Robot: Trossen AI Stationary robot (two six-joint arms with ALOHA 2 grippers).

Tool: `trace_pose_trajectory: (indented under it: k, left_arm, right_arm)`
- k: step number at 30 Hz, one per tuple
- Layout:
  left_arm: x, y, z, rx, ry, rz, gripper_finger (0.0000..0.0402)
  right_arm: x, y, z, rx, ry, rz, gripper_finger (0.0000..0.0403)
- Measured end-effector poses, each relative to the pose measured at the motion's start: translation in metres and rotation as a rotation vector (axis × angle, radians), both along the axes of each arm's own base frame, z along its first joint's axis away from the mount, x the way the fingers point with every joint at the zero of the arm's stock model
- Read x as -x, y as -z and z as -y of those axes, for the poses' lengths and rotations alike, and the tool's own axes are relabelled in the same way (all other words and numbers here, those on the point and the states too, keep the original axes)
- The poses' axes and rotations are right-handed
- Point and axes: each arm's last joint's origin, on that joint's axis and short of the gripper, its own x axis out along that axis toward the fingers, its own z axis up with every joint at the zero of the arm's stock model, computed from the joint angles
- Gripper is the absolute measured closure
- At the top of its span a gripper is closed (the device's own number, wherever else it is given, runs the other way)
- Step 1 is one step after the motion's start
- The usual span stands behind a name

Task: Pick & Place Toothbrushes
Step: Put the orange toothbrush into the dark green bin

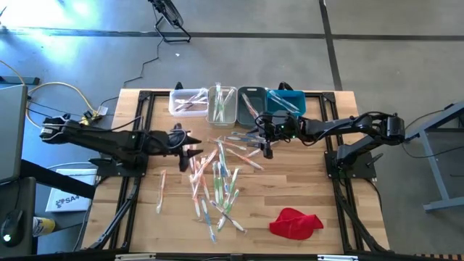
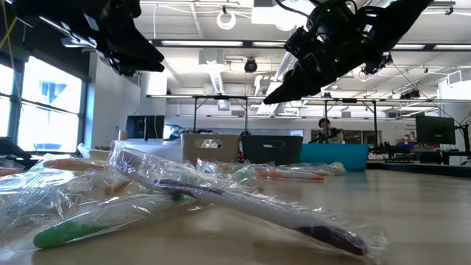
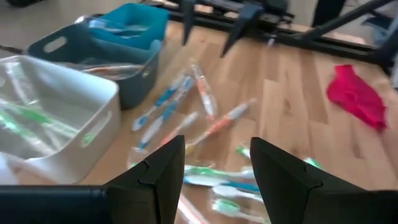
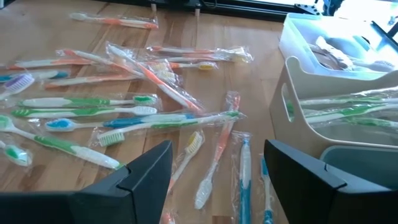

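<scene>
Nearest wrapped brush: one clear-wrapped white-handled toothbrush [image 2: 243,202] lies right under the low camera, flat on the wooden table [image 1: 319,181]
Left gripper: left gripper [image 1: 190,141] hangs over the far left edge of the heap, its two dark fingers [image 3: 155,180] parted and bare; nothing carried
Right gripper: right gripper [image 1: 267,142] hovers just in front of the bins, jaws spread wide, empty too
Loose pile: the thin clear-wrapped toothbrushes with pink, orange, green and blue handles [image 1: 214,185] sprawl between the two arms, dozens of them
Bins: small rectangular white bin [image 1: 188,101], clear-beige bin [image 1: 222,104], grey bin [image 1: 251,101] and blue bin [image 1: 286,101] stand in a row at the far edge; each holds a few brushes
Progress: I'd judge it barely begun; most brushes unsorted
Bystander item: crumpled red cloth [image 1: 295,222] lies well apart
</scene>
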Motion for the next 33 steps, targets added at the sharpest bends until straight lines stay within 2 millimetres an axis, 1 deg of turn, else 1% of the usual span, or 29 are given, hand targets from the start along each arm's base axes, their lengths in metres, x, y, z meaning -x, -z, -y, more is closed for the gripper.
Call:
trace_pose_trajectory:
  k: [5,15,25,33]
  left_arm:
    - [0.0002,0.0003,0.0072,0.002,0.039,0.014,0.0222]
    - [-0.0003,-0.0010,0.0070,0.008,0.040,0.029,0.0222]
    - [0.0026,0.0069,0.0066,0.009,0.036,-0.056,0.0222]
    - [0.0007,0.0023,0.0068,0.052,0.023,0.003,0.0222]
  right_arm:
    - [0.0000,0.0000,0.0000,0.000,0.000,0.000,0.0156]
    - [0.0000,0.0000,0.0000,0.000,0.000,0.000,0.0156]
    - [0.0000,0.0000,-0.0001,-0.001,-0.003,0.000,0.0156]
    - [0.0000,0.0000,-0.0001,-0.002,-0.003,0.000,0.0156]
